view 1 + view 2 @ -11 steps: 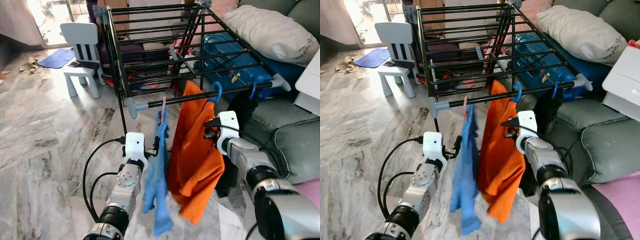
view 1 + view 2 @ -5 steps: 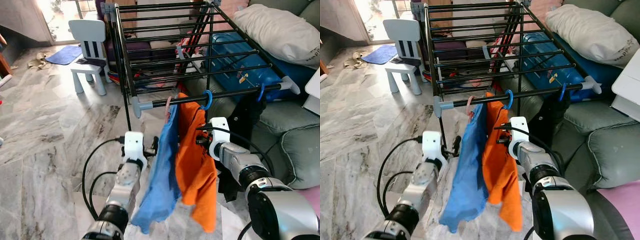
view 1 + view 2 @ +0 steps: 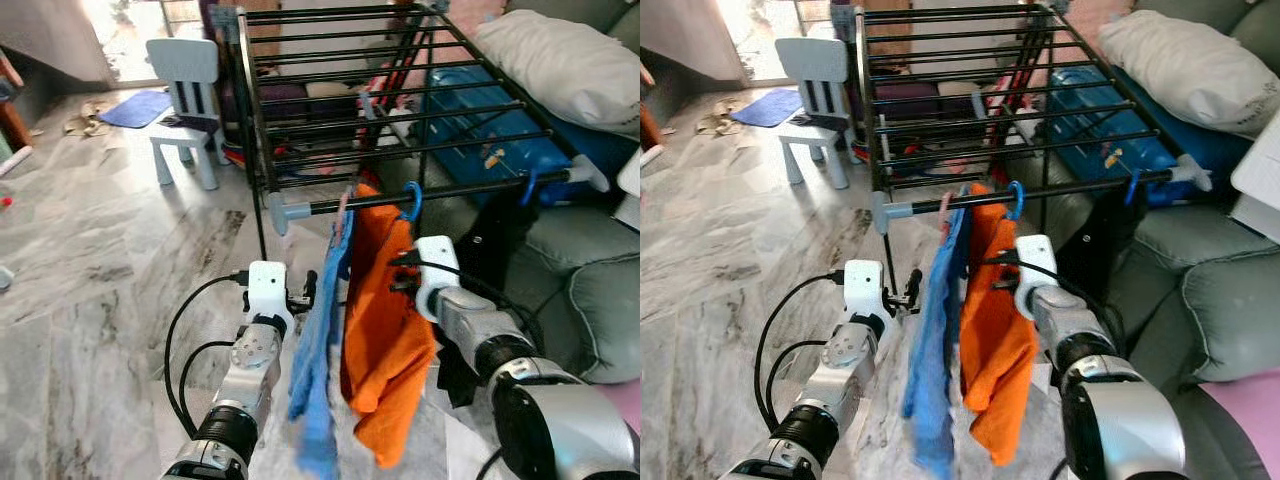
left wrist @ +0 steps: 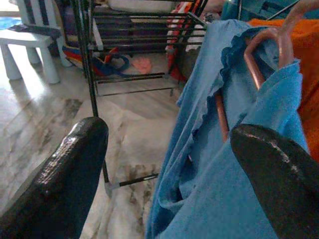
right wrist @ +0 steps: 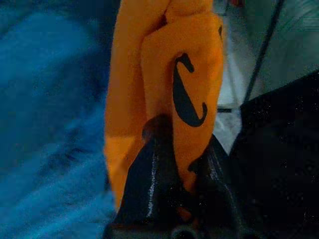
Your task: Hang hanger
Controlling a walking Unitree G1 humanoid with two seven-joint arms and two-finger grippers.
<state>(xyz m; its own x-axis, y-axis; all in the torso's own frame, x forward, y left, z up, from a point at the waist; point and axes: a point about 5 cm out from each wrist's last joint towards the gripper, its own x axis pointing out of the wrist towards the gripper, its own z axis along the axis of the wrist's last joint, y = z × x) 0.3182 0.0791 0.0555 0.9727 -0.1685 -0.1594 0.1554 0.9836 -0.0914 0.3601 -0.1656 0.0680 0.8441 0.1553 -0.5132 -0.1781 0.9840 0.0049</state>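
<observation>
A black drying rack point(image 3: 330, 90) stands ahead, its front rail point(image 3: 300, 209) at chest height. A blue garment point(image 3: 318, 340) on a pink hanger point(image 4: 259, 47) hangs from that rail. Beside it, an orange garment point(image 3: 385, 330) hangs by a blue hanger hook point(image 3: 410, 200). My left gripper point(image 3: 306, 291) is open just left of the blue garment; in the left wrist view its fingers point(image 4: 75, 164) stand wide apart with the cloth ahead. My right gripper point(image 3: 399, 281) is shut on the orange garment's edge point(image 5: 192, 74).
A white child's chair point(image 3: 188, 75) stands at the back left on the marble floor point(image 3: 100, 260), with a blue mat point(image 3: 130, 108) beyond. A blue suitcase point(image 3: 480, 140), a black garment point(image 3: 500, 235) on the rail, a grey sofa point(image 3: 590, 300) and a white pillow point(image 3: 570, 60) crowd the right.
The blue garment, swung out towards me half a second ago, has dropped back to hang straight down. My left gripper has barely moved, my right gripper has shifted a little and is still moving, and the head view has shifted slightly.
</observation>
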